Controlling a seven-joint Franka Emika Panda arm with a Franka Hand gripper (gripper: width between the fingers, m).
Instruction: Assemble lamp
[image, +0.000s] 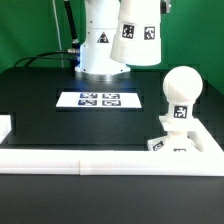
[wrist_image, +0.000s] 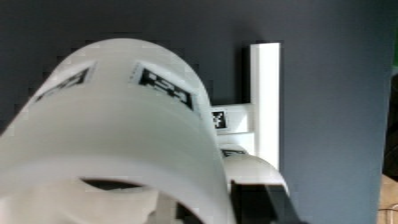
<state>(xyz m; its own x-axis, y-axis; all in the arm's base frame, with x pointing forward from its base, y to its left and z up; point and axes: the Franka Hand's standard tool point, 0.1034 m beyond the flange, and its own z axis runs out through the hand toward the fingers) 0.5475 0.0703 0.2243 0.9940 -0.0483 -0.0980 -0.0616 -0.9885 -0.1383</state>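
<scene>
1. Lamp shade, a white truncated cone with black-and-white square tags, hangs high above the black table at the end of the robot arm, so it sits directly at the gripper, one finger of which shows at the shade's right edge in the exterior view.
2. In the wrist view the shade fills most of the frame right under the camera, its tags facing up, and a black fingertip shows beside its right edge.
3. Whether the fingers are apart, together or clamped on the shade cannot be told from either view; only the shade's raised position at the arm's end is clear.
4. Well below and away from the fingers, toward the exterior view's right, the round-ended bulb stands upright on the square base block, the two touching.
5. That base sits against the raised white border at the table's near edge.
6. The marker board lies flat on the table, below the shade and apart from the bulb and base.
7. In the wrist view a white strip shows beside the shade, on the dark table.
</scene>
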